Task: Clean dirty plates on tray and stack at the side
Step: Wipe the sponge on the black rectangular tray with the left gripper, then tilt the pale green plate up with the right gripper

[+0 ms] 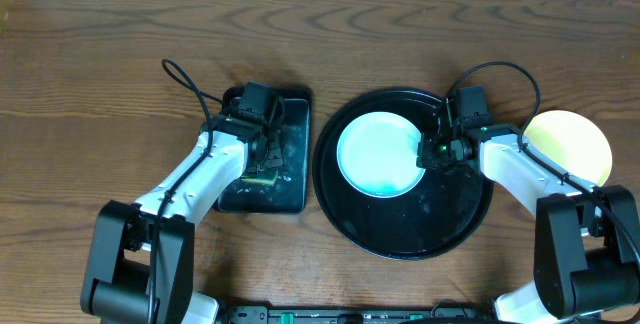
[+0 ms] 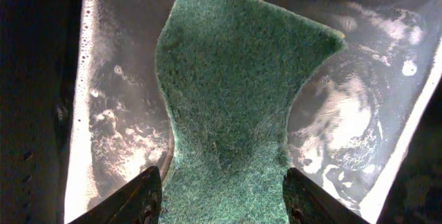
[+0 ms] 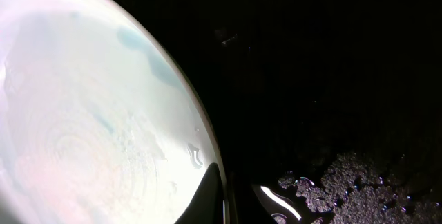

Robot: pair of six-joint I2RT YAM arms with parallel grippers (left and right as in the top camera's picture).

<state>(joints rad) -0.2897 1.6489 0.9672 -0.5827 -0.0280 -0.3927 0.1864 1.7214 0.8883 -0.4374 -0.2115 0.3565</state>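
A pale mint plate with faint teal smears lies on the round black tray, left of centre. In the right wrist view the plate is wet, with soapy swirl marks. My right gripper is shut on the plate's right rim, with one finger over the rim and one outside it. A pale yellow plate lies on the table to the right of the tray. Only two plates show. My left gripper is opening over a green sponge, which is between its fingers.
The sponge sits in a small rectangular black tray left of the round tray; its bottom is wet and foamy. Foam patches lie on the round tray's floor. Wooden table all round.
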